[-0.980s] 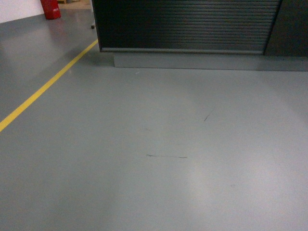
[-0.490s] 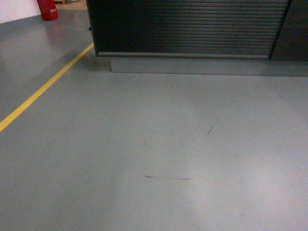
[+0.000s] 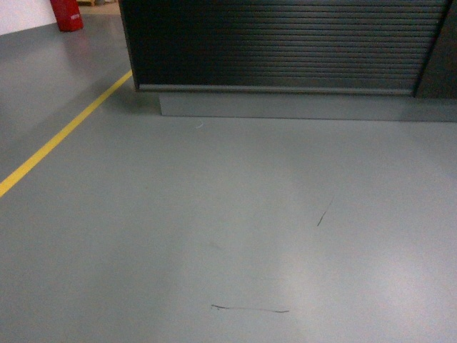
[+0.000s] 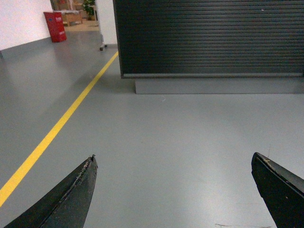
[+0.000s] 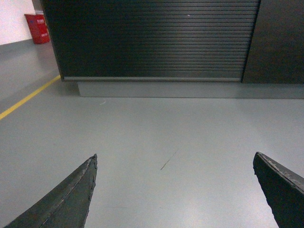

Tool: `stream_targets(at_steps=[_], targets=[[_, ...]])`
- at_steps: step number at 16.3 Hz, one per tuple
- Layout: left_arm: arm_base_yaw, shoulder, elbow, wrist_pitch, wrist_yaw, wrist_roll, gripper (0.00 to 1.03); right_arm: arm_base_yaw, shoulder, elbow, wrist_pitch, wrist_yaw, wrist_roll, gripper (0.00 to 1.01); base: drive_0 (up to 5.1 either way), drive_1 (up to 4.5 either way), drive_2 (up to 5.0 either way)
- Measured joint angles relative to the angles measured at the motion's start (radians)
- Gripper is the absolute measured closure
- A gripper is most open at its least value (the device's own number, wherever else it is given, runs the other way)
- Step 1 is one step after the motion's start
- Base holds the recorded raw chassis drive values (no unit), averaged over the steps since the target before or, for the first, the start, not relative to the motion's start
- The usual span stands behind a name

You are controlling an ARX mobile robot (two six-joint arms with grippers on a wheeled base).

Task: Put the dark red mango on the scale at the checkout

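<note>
Facing the grey floor (image 3: 228, 214), the robot is looking at the checkout (image 3: 278, 46) counter's ribbed front. Left gripper (image 4: 173, 190) and right gripper (image 5: 175, 190) are gaping wide, empty. Mango and scale are showing nowhere; driving closer blind is risking striking the plinth (image 3: 307, 106).

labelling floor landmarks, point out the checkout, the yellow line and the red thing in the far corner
checkout (image 3: 278, 46), head view, on its ribbed dark front
yellow line (image 3: 64, 136), head view, midway along the stripe
red object (image 3: 66, 14), head view, on its red side
</note>
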Motion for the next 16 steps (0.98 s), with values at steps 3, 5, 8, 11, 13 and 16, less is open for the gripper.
stream_targets(at_steps=[3, 5, 8, 11, 13, 16], targets=[[0.000, 0.000, 0.000, 0.002, -0.001, 0.000, 0.05, 0.000, 0.000, 0.000, 0.001, 0.000, 0.000, 0.03, 0.0, 4.09, -4.1], [0.000, 0.000, 0.000, 0.000, 0.000, 0.000, 0.05, 0.000, 0.000, 0.000, -0.002, 0.000, 0.000, 0.03, 0.0, 4.11, -4.1], [0.000, 0.000, 0.000, 0.000, 0.001, 0.000, 0.05, 0.000, 0.000, 0.000, 0.000, 0.000, 0.000, 0.03, 0.1, 4.18, -4.0], [0.000, 0.000, 0.000, 0.002, 0.000, 0.000, 0.05, 0.000, 0.000, 0.000, 0.005, 0.000, 0.000, 0.03, 0.0, 4.14, -4.1], [0.000, 0.000, 0.000, 0.002, 0.000, 0.000, 0.05, 0.000, 0.000, 0.000, 0.003, 0.000, 0.000, 0.03, 0.0, 4.13, -4.1], [0.000, 0.000, 0.000, 0.002, 0.000, 0.000, 0.05, 0.000, 0.000, 0.000, -0.001, 0.000, 0.000, 0.03, 0.1, 4.21, -4.0]])
